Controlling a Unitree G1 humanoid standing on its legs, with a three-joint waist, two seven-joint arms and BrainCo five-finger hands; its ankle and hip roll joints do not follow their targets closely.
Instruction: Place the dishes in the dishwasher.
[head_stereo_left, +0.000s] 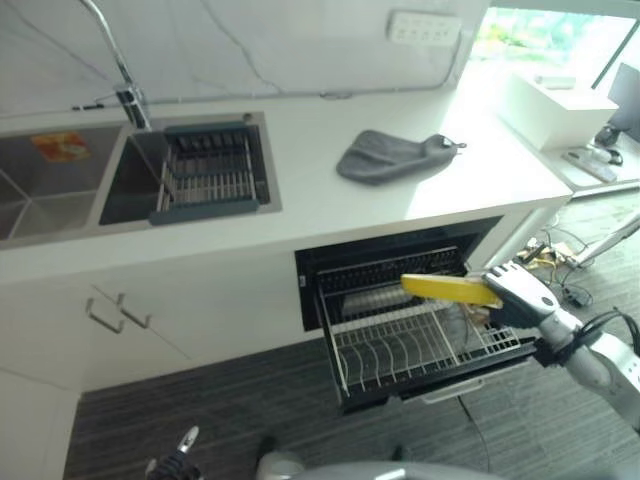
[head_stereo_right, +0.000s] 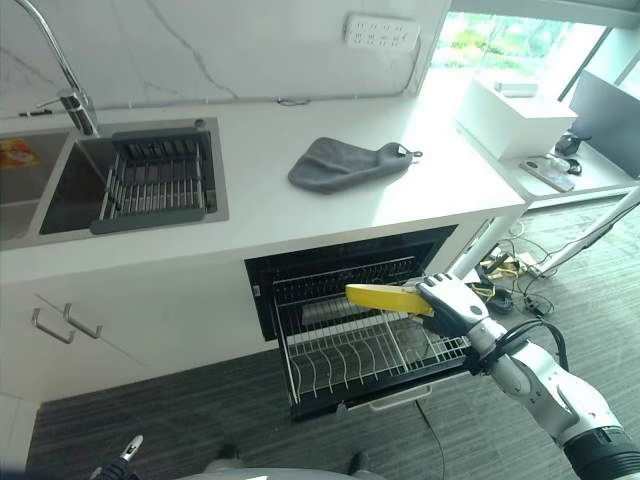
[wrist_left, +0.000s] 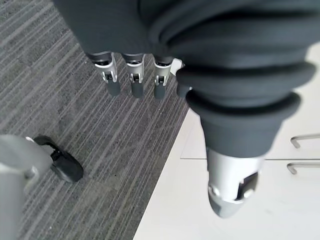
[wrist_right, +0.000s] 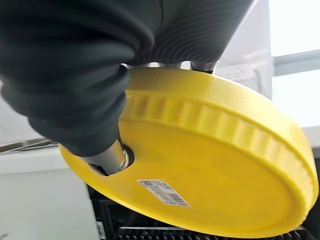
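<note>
A yellow plate (head_stereo_left: 448, 289) hangs steeply tilted above the pulled-out wire rack (head_stereo_left: 400, 345) of the open dishwasher (head_stereo_left: 400, 255) under the counter. My right hand (head_stereo_left: 517, 296) is shut on the plate's right rim; in the right wrist view the thumb presses the plate's (wrist_right: 210, 165) underside. The rack (head_stereo_right: 350, 355) has rows of upright tines with nothing standing in them. My left hand (wrist_left: 132, 75) hangs low beside the white cabinet, fingers straight and holding nothing; its fingertips (head_stereo_left: 185, 440) show at the bottom edge of the left eye view.
A grey cloth (head_stereo_left: 390, 155) lies on the white counter (head_stereo_left: 300, 150). A double sink (head_stereo_left: 130, 180) with a dish rack (head_stereo_left: 210, 170) and tap sits at the left. White cabinet doors with handles (head_stereo_left: 115, 310) stand left of the dishwasher. A white box (head_stereo_left: 555, 105) stands at the far right.
</note>
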